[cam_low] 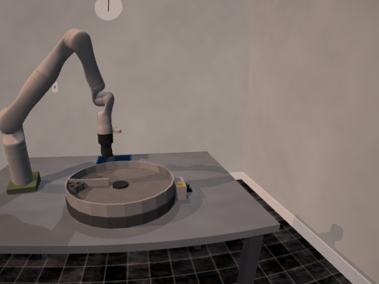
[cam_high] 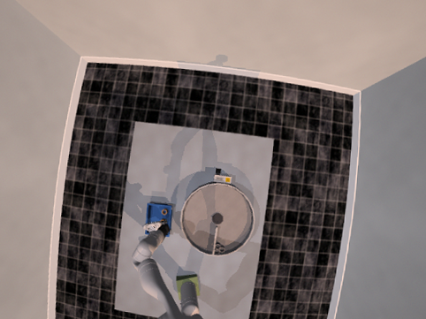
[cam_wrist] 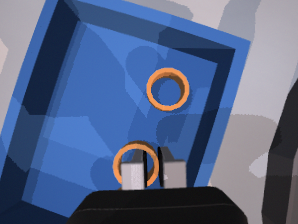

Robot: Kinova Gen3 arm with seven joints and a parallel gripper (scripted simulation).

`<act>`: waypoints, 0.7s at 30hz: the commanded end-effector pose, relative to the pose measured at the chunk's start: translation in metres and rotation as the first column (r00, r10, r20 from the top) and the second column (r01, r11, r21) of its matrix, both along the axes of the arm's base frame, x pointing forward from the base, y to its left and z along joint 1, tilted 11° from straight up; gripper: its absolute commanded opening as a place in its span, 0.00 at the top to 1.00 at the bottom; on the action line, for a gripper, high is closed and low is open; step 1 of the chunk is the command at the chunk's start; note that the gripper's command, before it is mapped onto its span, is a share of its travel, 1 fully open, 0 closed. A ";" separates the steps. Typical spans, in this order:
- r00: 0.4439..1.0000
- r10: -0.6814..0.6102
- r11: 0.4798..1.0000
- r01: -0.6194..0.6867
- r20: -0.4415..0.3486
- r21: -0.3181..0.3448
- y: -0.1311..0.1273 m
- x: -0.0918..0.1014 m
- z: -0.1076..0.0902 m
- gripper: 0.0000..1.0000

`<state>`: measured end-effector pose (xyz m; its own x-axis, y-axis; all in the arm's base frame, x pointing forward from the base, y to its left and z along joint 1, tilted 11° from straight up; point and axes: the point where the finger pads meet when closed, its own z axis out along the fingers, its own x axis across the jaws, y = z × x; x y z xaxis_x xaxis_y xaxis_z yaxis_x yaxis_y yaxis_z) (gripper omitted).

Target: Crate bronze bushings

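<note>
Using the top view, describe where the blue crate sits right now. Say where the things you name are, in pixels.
In the top view, the blue crate point(cam_high: 148, 214) point(cam_low: 125, 157) point(cam_wrist: 112, 16) is on the table, just left of the round turning table point(cam_high: 197, 204) point(cam_low: 118, 209), beneath the gripper point(cam_high: 164, 222) point(cam_low: 109, 158) point(cam_wrist: 152, 160).

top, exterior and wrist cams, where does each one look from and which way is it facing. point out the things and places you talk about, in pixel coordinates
Top: high above the table point(cam_high: 245, 150) point(cam_low: 215, 215), looking down at turntable point(cam_high: 219, 197) point(cam_low: 118, 209) and crate point(cam_high: 147, 214) point(cam_low: 123, 157) point(cam_wrist: 30, 60); the arm point(cam_high: 154, 281) point(cam_low: 39, 77) reaches in from the bottom edge.
Exterior: off the table's side, looking slightly down across the turntable to the crate and wall; most of the arm shows, base at left.
Wrist: on the arm's end, looking down into the crate; only the hand point(cam_wrist: 152, 160) shows, at the bottom.
Shared: top and wrist both show bronze rings point(cam_high: 164, 212) point(cam_wrist: 150, 89) in the crate.
</note>
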<state>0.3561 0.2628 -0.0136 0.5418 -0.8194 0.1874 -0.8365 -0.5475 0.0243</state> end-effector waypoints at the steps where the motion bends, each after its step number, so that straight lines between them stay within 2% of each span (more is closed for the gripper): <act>1: 1.000 0.001 1.000 -0.001 0.001 0.001 0.001 0.000 0.000 1.00; 10: 1.000 0.001 1.000 -0.001 0.001 0.001 -0.001 0.001 -0.008 1.00; 21: 1.000 0.001 1.000 -0.001 0.001 0.001 -0.001 0.001 -0.008 1.00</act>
<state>0.3566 0.2613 -0.0223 0.5420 -0.8192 0.1875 -0.8363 -0.5476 0.0250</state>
